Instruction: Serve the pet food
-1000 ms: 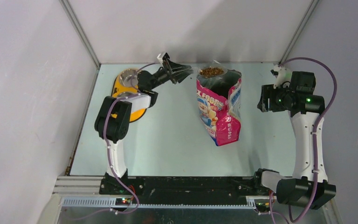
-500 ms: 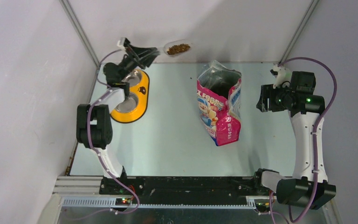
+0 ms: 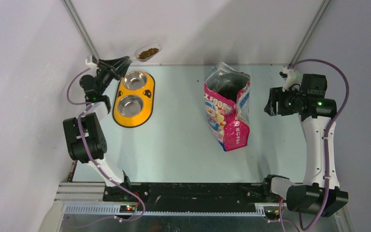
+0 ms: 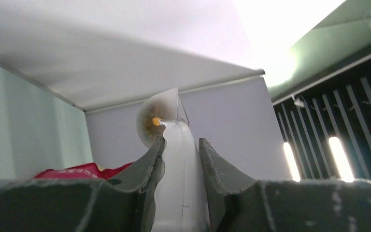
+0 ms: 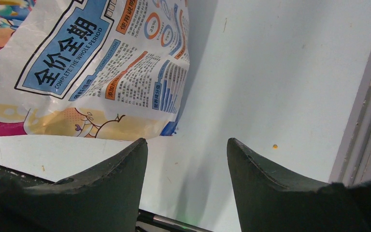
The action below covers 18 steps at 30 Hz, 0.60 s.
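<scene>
Clamps the handle of a clear plastic scoop [image 3: 155, 47] [image 4: 166, 121] in the left gripper [image 3: 124, 61] [image 4: 181, 142], lifted above and just past the far end of the yellow double-bowl feeder [image 3: 134, 121]. Carries the pet food [image 3: 147, 52] [image 4: 149, 123] as a small brown heap in the scoop's cup, up off the desk [image 3: 174, 145] and close to the back wall, beyond the feeder's far steel bowl. Seen from the left wrist as a brownish patch through the cloudy plastic. Leaves the pink and blue cartoon-cat bag [image 3: 226, 113] [image 5: 92, 63] standing open-mouthed well to the right of the feeder. Holds the right gripper [image 3: 270, 102] [image 5: 187, 145] farther right of the feeder again, jaws spread apart with nothing between them, over bare desk just beside the bag's printed side.
</scene>
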Each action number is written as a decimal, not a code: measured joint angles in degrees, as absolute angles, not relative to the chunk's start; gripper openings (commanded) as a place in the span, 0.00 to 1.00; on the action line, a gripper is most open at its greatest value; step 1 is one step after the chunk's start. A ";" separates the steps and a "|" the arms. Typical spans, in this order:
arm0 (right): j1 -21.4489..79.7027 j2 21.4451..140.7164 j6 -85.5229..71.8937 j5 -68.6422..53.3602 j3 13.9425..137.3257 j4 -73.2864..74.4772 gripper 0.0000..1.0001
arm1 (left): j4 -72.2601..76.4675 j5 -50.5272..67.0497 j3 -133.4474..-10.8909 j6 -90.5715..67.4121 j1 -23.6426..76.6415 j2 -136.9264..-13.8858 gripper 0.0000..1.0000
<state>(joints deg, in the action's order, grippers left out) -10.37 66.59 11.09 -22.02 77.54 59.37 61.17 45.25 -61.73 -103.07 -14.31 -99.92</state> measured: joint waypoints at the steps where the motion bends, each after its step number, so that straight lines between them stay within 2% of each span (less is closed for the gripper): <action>1: -10.37 66.59 11.09 -22.13 77.54 59.37 0.64 | 60.62 44.60 -60.82 -102.32 -15.25 -99.48 0.00; 18: -10.37 66.59 11.09 -23.42 77.52 58.98 0.65 | 53.21 36.25 -44.84 -86.28 -26.35 -89.82 0.00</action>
